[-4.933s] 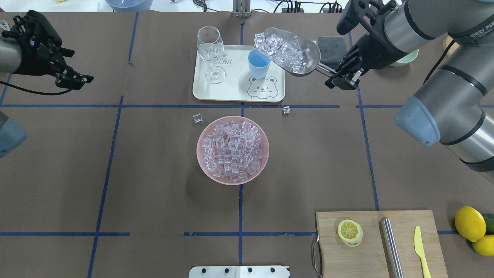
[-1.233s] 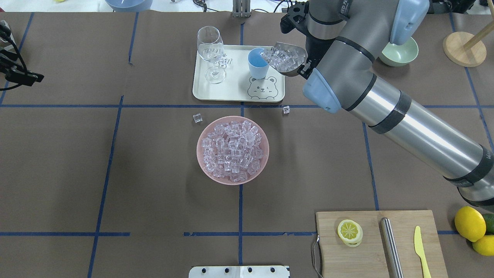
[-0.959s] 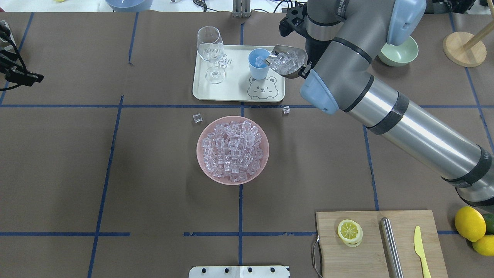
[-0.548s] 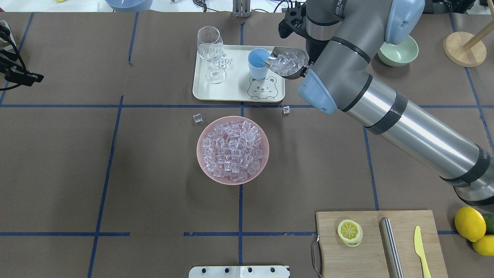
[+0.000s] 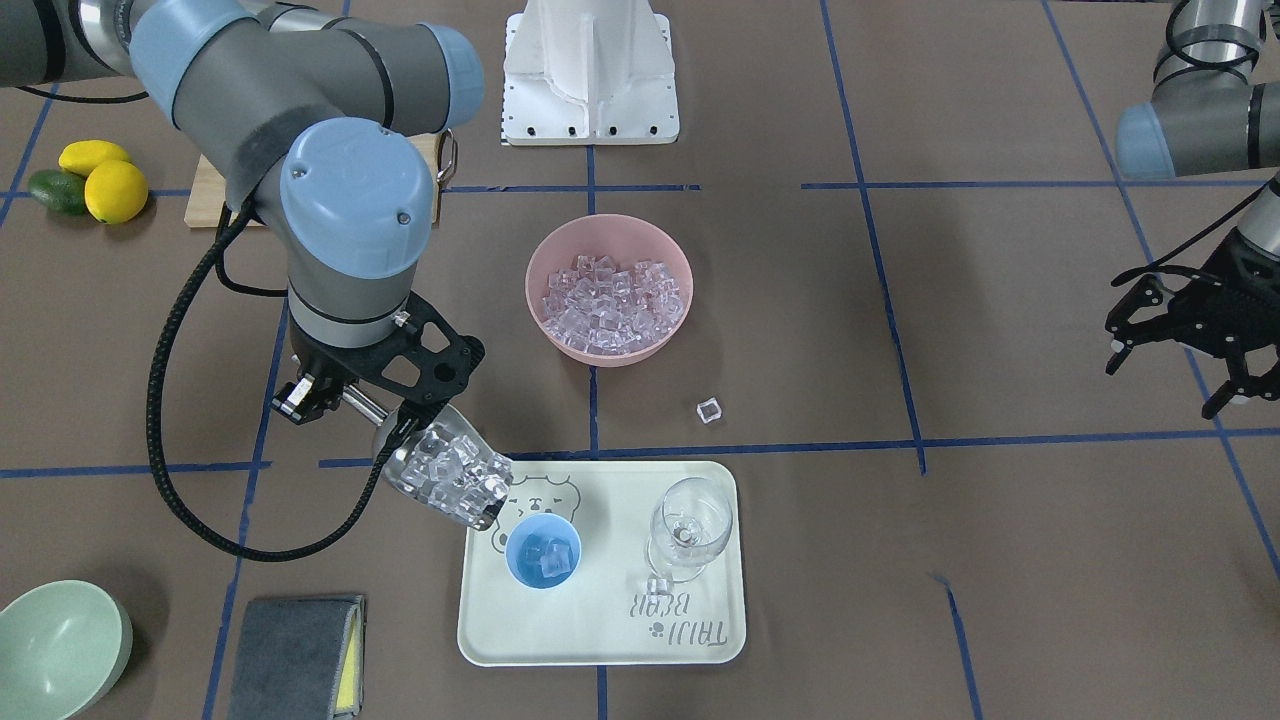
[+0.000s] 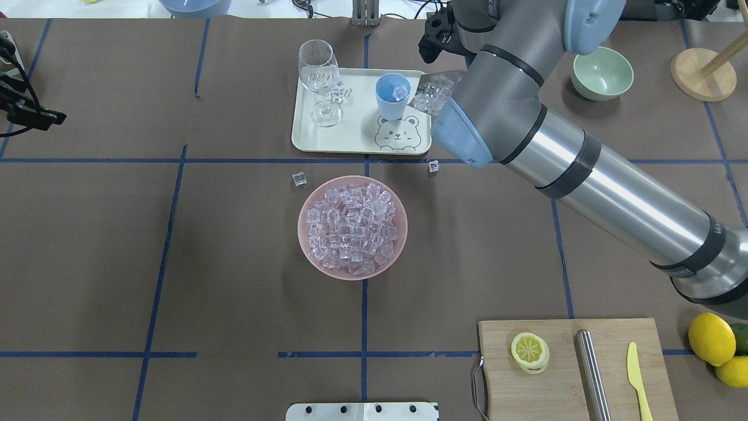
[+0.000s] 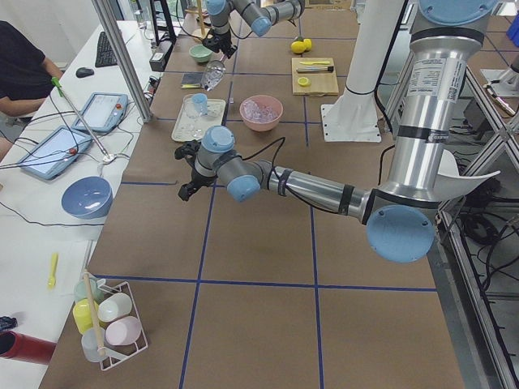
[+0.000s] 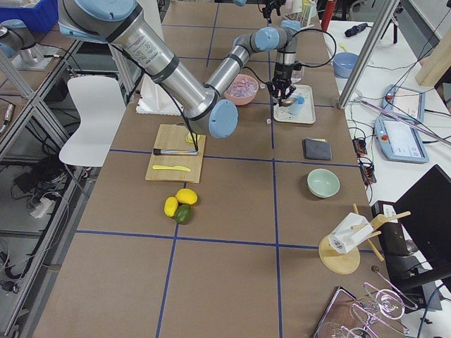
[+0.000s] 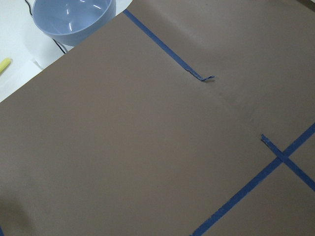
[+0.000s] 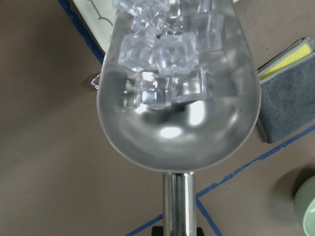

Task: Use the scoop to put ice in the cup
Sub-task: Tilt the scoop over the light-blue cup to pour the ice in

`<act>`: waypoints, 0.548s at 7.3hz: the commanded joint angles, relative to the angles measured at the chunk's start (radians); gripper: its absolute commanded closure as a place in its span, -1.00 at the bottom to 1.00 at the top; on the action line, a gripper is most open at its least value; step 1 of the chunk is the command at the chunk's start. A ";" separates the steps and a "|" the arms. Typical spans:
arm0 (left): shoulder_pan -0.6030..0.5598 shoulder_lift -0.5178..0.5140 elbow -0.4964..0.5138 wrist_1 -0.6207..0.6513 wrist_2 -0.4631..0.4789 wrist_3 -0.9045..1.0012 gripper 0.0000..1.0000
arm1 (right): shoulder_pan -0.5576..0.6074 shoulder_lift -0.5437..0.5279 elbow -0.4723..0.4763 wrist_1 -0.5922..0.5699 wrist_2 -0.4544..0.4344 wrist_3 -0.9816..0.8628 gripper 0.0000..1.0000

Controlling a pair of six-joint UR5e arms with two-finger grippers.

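The steel scoop (image 5: pixel 445 478) hangs tilted mouth-down, its lip just above the rim of the light-blue cup (image 5: pixel 543 557). My right gripper (image 5: pixel 325 395) is shut on the scoop's rod handle. Clear ice (image 5: pixel 455 475) fills the front of the trough, and a few cubes lie inside the cup (image 6: pixel 392 96). In the right wrist view the ice (image 10: pixel 167 54) has slid toward the mouth of the scoop (image 10: pixel 177 123), leaving the rear bare. In the overhead view my right arm hides most of the scoop (image 6: pixel 433 93). My left gripper (image 5: pixel 1165 385) hovers open and empty, far off to the side.
The cup stands on a cream tray (image 5: pixel 600 640) beside a wine glass (image 5: pixel 690 525). A pink bowl (image 6: pixel 307 202) holds many cubes, and loose cubes (image 6: pixel 299 178) lie on the table. A grey cloth (image 5: pixel 295 650), a green bowl (image 6: pixel 603 73) and a cutting board (image 6: pixel 561 386) lie around.
The scoop came down to the cup's rim and tipped further. Cubes now lie in the cup. My right arm swung over and covers more of the scoop; the left arm pulled back earlier.
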 commanded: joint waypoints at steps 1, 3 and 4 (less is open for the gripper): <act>-0.006 0.000 0.000 0.000 0.000 0.000 -1.00 | -0.001 0.008 -0.005 -0.002 -0.006 -0.004 1.00; -0.008 0.002 0.000 0.000 -0.012 0.000 -1.00 | 0.002 0.046 -0.046 -0.002 -0.018 -0.004 1.00; -0.008 0.002 0.000 -0.002 -0.012 0.000 -1.00 | 0.004 0.054 -0.055 -0.001 -0.032 -0.004 1.00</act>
